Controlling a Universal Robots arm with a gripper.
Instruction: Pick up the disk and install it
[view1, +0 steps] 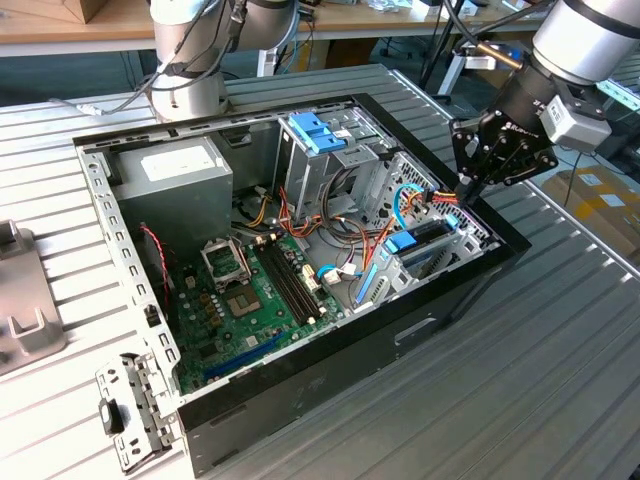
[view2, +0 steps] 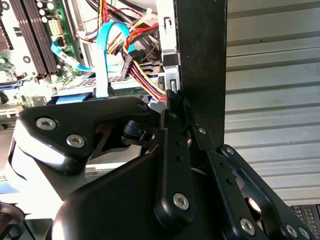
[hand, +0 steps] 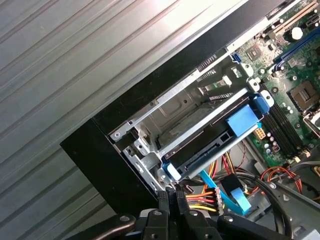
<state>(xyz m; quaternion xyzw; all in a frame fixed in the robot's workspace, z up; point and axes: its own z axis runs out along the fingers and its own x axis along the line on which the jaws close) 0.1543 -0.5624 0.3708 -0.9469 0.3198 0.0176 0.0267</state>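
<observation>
The disk (hand: 210, 145) sits in the drive bay at a corner of the open computer case (view1: 330, 370), where the gripper (view1: 466, 183) hovers, jaws closed on a cable.

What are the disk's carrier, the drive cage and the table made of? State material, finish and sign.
Bright blue carrier around the dark flat disk: apparently moulded plastic, smooth, uniform colour.
Grey drive cage: likely bare sheet metal, dull sheen, punched holes.
Ribbed grey table: probably metal, perhaps aluminium, with matte parallel grooves.

Black gripper (view1: 468, 186), blue-framed dark disk (hand: 215, 145), green motherboard (view1: 250, 300), black case (view1: 400, 330), ribbed grey table (view1: 560, 380)
</observation>
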